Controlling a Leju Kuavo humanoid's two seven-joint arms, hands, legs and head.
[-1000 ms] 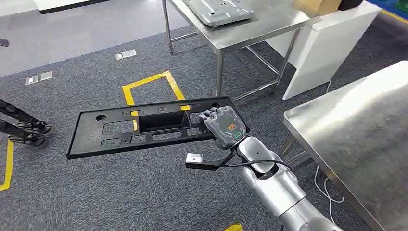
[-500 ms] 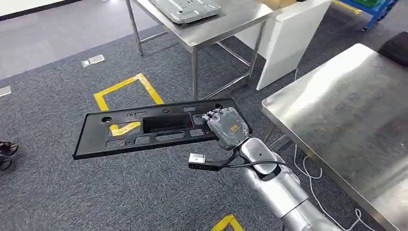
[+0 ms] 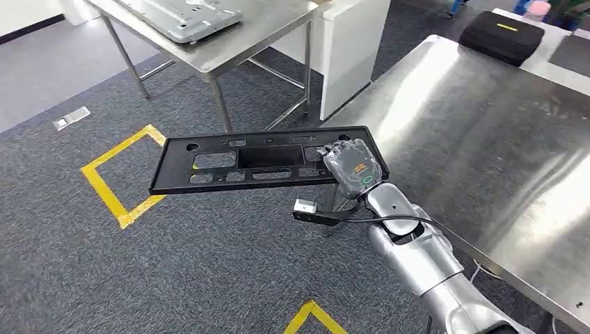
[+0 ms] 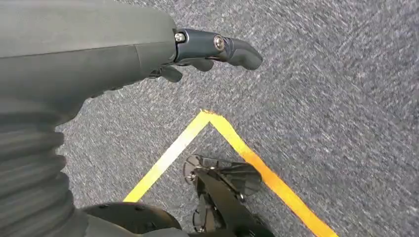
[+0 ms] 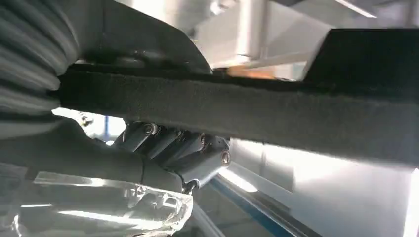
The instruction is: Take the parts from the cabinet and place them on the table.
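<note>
Plastic, by its look: the long black panel (image 3: pixel 261 161) is probably light and stiff but unwieldy, gripped at one end by the right hand (image 3: pixel 355 169) and jutting over the floor beside the table (image 3: pixel 487 139), while the left hand (image 4: pixel 99 59) hangs empty, fingers loosely apart.

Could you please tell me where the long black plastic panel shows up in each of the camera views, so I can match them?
Head view: the black panel spans the picture's middle, level above the carpet, its right end gripped by the right hand, near the steel table.
Left wrist view: not in it.
Right wrist view: the panel's dark edge crosses the whole picture, close up.
Shared landmark: the right hand gripping it.
</note>
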